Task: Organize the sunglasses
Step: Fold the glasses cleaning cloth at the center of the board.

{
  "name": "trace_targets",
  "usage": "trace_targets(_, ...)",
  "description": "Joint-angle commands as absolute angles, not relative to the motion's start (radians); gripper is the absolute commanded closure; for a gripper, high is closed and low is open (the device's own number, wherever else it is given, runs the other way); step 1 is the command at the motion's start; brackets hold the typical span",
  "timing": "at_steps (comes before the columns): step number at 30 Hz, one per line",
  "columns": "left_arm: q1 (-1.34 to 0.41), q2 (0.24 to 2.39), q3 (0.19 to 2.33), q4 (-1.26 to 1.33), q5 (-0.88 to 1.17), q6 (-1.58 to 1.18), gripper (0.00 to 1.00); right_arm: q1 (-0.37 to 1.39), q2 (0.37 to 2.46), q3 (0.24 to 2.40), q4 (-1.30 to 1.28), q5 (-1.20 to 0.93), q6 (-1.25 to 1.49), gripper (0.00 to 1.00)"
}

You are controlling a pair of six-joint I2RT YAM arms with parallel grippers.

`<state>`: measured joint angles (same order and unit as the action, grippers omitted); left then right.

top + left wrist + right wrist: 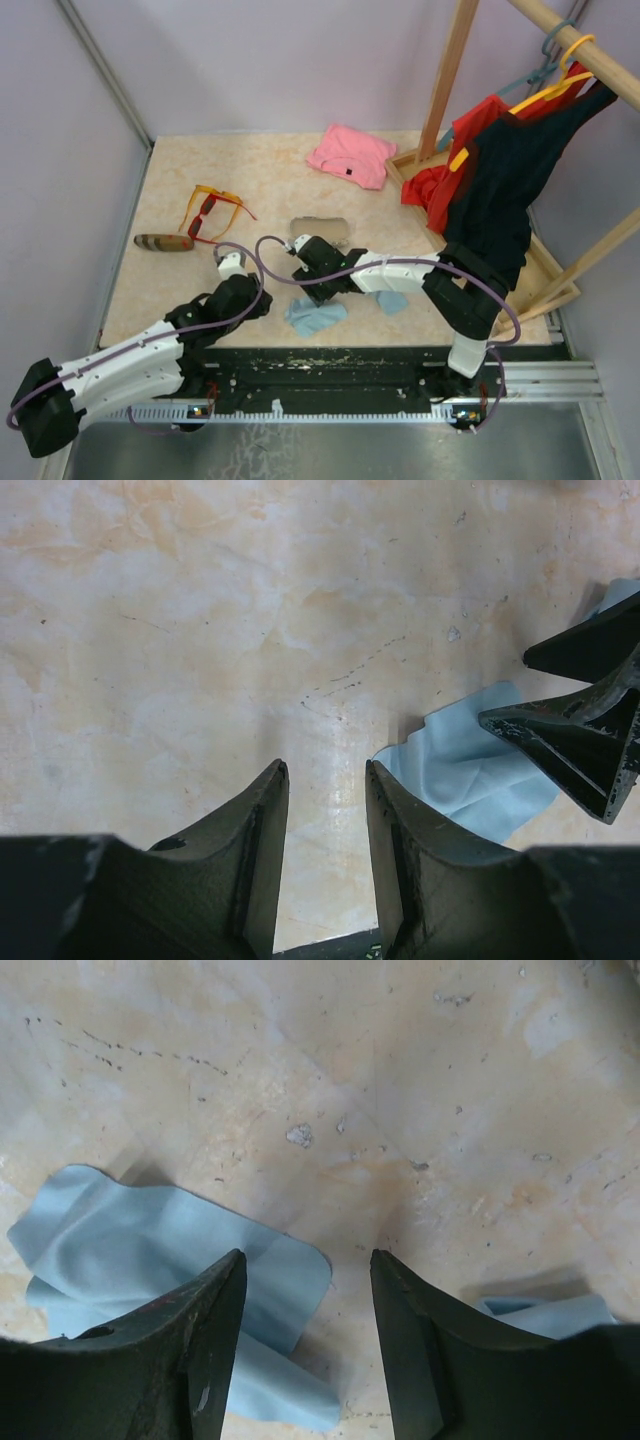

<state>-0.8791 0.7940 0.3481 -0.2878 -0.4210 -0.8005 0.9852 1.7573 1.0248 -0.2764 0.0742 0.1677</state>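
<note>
The table top [200, 630] looks smooth and stone-patterned, with a light shine and scratches. The blue cloth [150, 1230] is soft, matt fabric. The rack [449, 75] is bare wood, and the sunglasses [208, 213] look like plastic.

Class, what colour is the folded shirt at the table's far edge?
The shirt is pink; top external view.
</note>
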Motion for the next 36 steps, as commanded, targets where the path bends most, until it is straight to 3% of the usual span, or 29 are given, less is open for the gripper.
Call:
trace_targets(1, -0.875, 0.780, 0.341, -0.305, -0.448, -0.812, 0.57, 1.021, 1.807, 1.093, -0.349, 0.100, 0.130, 0.47)
trace_targets(9, -0.875, 0.753, 0.336, -0.317, -0.458, -0.811, 0.57, 1.060, 1.846, 1.128, -0.461, 0.107, 0.133, 0.49)
trace_targets(19, -0.875, 0.711, 0.327, -0.335, -0.466, -0.825, 0.57, 1.073, 1.899, 1.142, -0.534, 0.098, 0.183, 0.61)
trace_targets(25, -0.874, 0.709, 0.327, -0.328, -0.460, -0.822, 0.57, 1.072, 1.891, 1.104, -0.490, 0.100, 0.222, 0.74)
trace_targets(31, -0.874, 0.729, 0.328, -0.248, -0.396, -0.779, 0.55, 1.070, 1.798, 1.014, -0.330, 0.150, 0.248, 1.00)
trace_targets(36, -0.874, 0.811, 0.336, -0.151, -0.316, -0.751, 0.52, 1.066, 1.680, 0.910, -0.156, 0.173, 0.246, 1.00)
